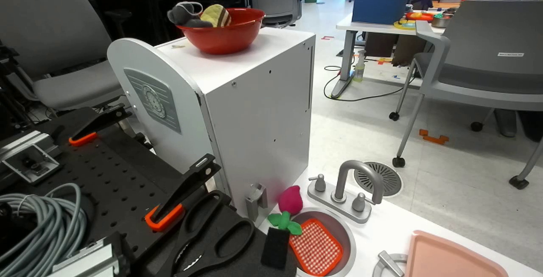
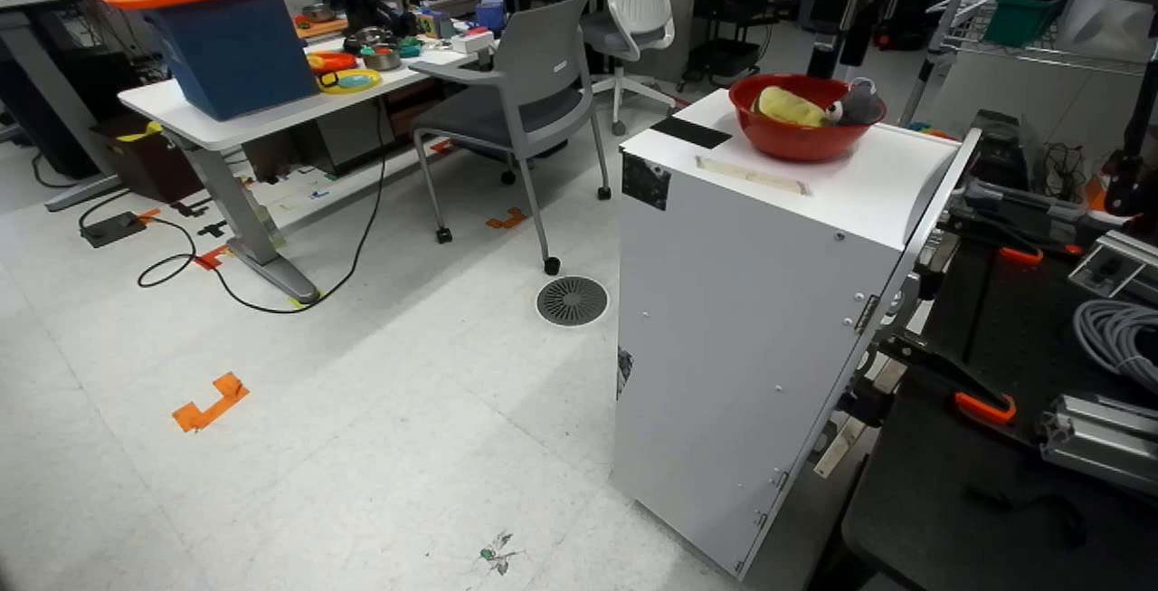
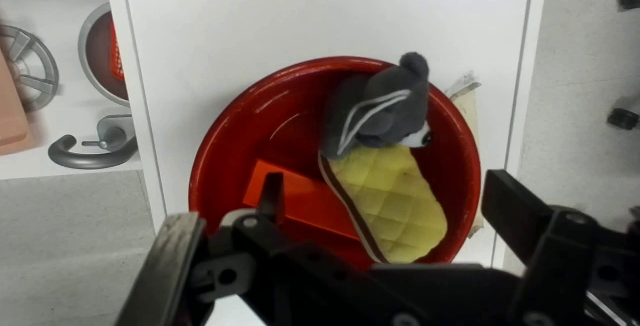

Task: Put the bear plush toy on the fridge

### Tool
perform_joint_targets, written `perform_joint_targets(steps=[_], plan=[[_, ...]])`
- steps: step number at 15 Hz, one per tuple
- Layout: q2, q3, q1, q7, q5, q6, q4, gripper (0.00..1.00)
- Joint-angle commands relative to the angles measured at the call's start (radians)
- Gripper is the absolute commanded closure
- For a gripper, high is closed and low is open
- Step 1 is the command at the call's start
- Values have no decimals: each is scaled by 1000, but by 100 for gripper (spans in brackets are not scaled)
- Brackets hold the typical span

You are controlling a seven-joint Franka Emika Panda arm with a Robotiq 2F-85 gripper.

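Observation:
The bear plush toy is dark grey with a white snout and white band. It lies in the red bowl (image 3: 225,136), partly over its rim, in the wrist view (image 3: 392,109) and both exterior views (image 1: 183,14) (image 2: 858,105). The bowl (image 1: 229,35) (image 2: 796,146) stands on the flat top of the white fridge (image 1: 263,120) (image 2: 742,347), whose top also shows in the wrist view (image 3: 320,11). My gripper (image 3: 385,186) is open and empty above the bowl, its fingers apart around the yellow piece's image. The arm does not show in the exterior views.
A yellow quilted piece (image 3: 395,206) lies in the bowl against the bear, with an orange block (image 3: 310,203) beside it. A toy sink with faucet (image 1: 358,183) adjoins the fridge. A black pegboard table (image 1: 114,175) with clamps stands by the fridge door.

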Motion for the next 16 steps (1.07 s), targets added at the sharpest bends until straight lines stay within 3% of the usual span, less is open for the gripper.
perform_joint_targets(steps=[1,16], plan=[[29,3,-5,-37,9,-31,35,0],[4,45,20,-54,24,-92,6,0]])
